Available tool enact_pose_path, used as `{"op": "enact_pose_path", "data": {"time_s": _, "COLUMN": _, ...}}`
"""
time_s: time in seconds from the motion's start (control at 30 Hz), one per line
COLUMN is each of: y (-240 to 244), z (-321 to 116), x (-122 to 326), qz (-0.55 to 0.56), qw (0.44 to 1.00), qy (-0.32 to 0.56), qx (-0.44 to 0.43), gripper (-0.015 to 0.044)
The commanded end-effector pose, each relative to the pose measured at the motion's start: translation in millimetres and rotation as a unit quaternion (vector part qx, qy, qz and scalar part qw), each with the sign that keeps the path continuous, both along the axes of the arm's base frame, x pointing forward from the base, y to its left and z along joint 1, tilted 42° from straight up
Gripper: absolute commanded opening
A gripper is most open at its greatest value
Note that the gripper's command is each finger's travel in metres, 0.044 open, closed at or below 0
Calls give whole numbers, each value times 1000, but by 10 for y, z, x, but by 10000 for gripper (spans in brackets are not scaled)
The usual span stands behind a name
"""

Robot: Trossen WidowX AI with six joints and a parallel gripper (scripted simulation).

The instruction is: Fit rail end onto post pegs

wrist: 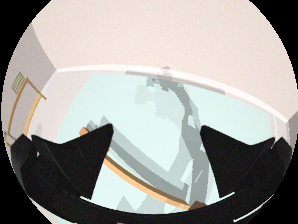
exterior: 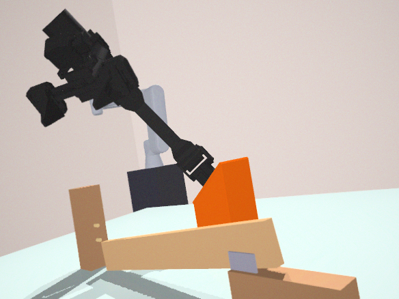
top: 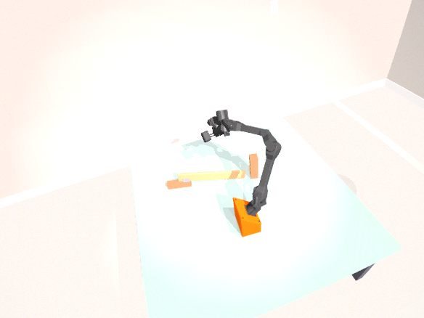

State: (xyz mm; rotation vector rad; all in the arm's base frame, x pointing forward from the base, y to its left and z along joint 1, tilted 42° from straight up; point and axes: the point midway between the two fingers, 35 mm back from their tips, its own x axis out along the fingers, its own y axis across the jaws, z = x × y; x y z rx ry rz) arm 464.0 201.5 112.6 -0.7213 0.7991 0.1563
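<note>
The tan rail point(top: 210, 176) point(exterior: 191, 247) point(wrist: 135, 178) slopes down from the bracket point(exterior: 242, 262) on the footboard block point(top: 174, 184) point(exterior: 297, 288) point(wrist: 84, 131). Its near end is down on the table, close in front of the upright post point(top: 254, 166) point(exterior: 87, 229) point(wrist: 198, 205). A small gap shows between them in the top view. The upper peg point(exterior: 96, 225) and lower peg point(exterior: 98, 239) stick out of the post uncovered. The holes in the rail's end are hidden. My gripper point(wrist: 158, 129) is wide open and empty, high above the table and away from the rail.
The orange arm base point(top: 250, 226) point(exterior: 239, 191) stands on the table point(top: 203, 283) on the near side of the rail in the top view. In the exterior view a dark box point(exterior: 157, 188) and a pale grey arm point(exterior: 156, 119) stand behind. Arm shadows fall beside the rail.
</note>
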Motion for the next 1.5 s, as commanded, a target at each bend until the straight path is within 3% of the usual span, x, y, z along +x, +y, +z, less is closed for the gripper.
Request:
{"op": "enact_pose_path", "data": {"time_s": 0.0, "y": -556, "z": -489, "x": -234, "qz": 31, "qw": 982, "qy": 119, "qx": -145, "gripper": 440}}
{"op": "enact_pose_path", "data": {"time_s": 0.13, "y": -1042, "z": -803, "x": -518, "qz": 78, "qw": 932, "qy": 243, "qx": -257, "gripper": 440}}
{"op": "enact_pose_path", "data": {"time_s": 0.37, "y": -1783, "z": -1083, "x": -1077, "qz": 185, "qw": 784, "qy": 457, "qx": -378, "gripper": 440}}
{"op": "enact_pose_path", "data": {"time_s": 1.47, "y": -1964, "z": -1406, "x": -1049, "qz": 188, "qw": 779, "qy": 462, "qx": -380, "gripper": 440}}
